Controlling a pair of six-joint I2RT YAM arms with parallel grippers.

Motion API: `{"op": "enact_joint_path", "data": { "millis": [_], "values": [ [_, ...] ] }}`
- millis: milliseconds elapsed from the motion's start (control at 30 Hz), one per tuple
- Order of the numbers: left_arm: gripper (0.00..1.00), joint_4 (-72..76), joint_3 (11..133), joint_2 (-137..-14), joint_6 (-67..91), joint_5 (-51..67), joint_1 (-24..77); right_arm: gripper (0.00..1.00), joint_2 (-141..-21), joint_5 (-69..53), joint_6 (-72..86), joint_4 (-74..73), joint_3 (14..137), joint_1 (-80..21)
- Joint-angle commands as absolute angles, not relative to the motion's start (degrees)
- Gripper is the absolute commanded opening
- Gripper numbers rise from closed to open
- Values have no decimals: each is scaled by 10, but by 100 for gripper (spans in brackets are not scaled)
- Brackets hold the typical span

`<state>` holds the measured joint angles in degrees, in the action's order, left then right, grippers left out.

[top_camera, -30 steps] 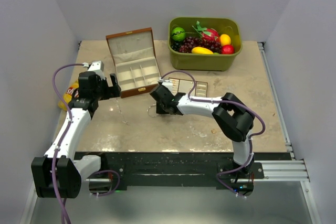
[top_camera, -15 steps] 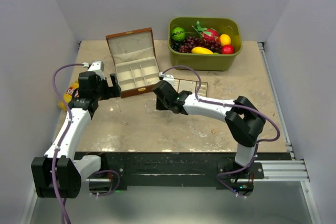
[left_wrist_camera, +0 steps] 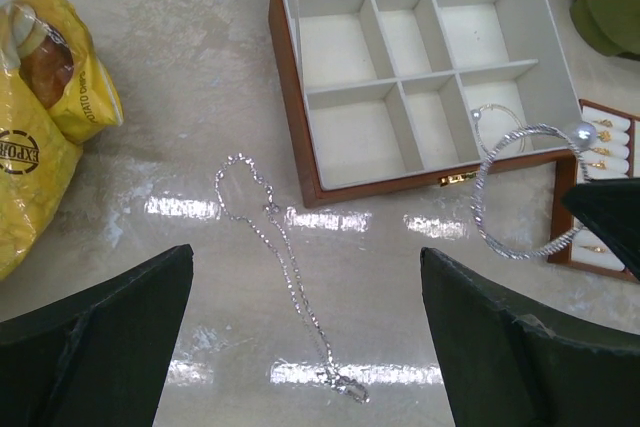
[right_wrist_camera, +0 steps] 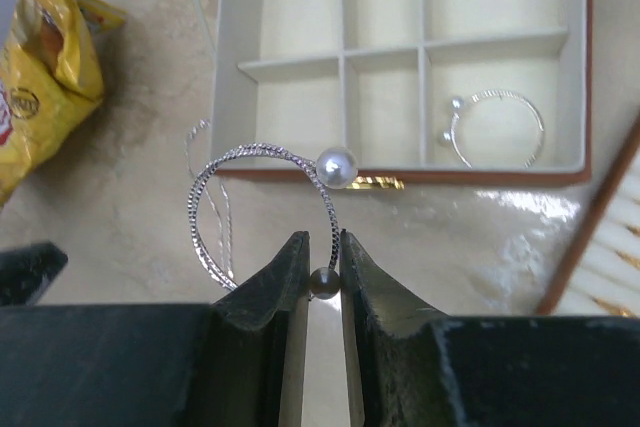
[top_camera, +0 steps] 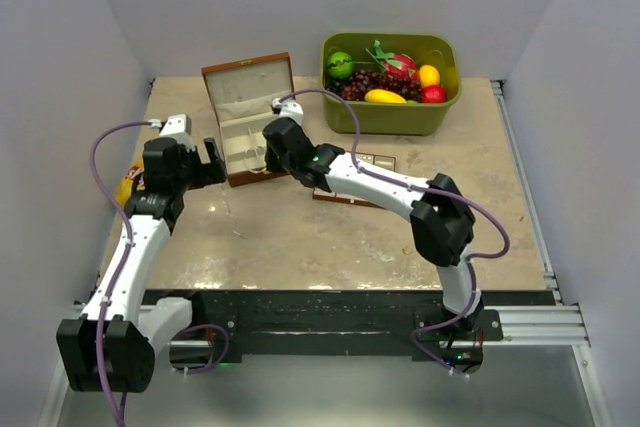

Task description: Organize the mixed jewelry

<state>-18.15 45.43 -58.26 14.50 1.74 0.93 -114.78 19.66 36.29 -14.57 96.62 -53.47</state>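
Observation:
My right gripper (right_wrist_camera: 323, 242) is shut on a silvery wire bracelet (right_wrist_camera: 203, 209) with pearl ends, pinching one pearl between its jaws. It holds the hoop above the table, just in front of the open brown jewelry box (right_wrist_camera: 400, 175). That held bracelet (left_wrist_camera: 525, 247) also hangs at the right in the left wrist view. A second pearl-tipped bracelet (right_wrist_camera: 497, 127) lies in the box's front right compartment. A fine chain (left_wrist_camera: 283, 265) lies stretched on the table before the box. My left gripper (left_wrist_camera: 305, 259) hovers open over that chain, touching nothing. The cream tray (left_wrist_camera: 607, 143) carries small gold pieces.
A yellow snack bag (left_wrist_camera: 45, 107) lies left of the box, near the table's left edge. At the back right stands a green bin (top_camera: 390, 112) of toy fruit. The box lid (top_camera: 245, 77) stands upright behind the compartments. The right arm (top_camera: 380, 182) stretches across the tray (top_camera: 378, 160).
My right arm has swung up and left from the table's middle to the front of the box, carrying the bracelet. The left arm has barely shifted.

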Motion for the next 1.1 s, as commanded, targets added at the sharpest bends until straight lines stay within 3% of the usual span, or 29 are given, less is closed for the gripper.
{"op": "enact_joint_path", "data": {
  "millis": [0,467,1067],
  "values": [
    [100,-161,461,-547,156,7,10,20,-1203,214,328,-153,1051,-527],
    [100,-159,454,-526,157,2,10,21,-1382,188,272,-176,1280,-501],
    [100,-157,460,-541,157,14,10,20,-1415,73,244,-173,1309,-501]
  ]
}}
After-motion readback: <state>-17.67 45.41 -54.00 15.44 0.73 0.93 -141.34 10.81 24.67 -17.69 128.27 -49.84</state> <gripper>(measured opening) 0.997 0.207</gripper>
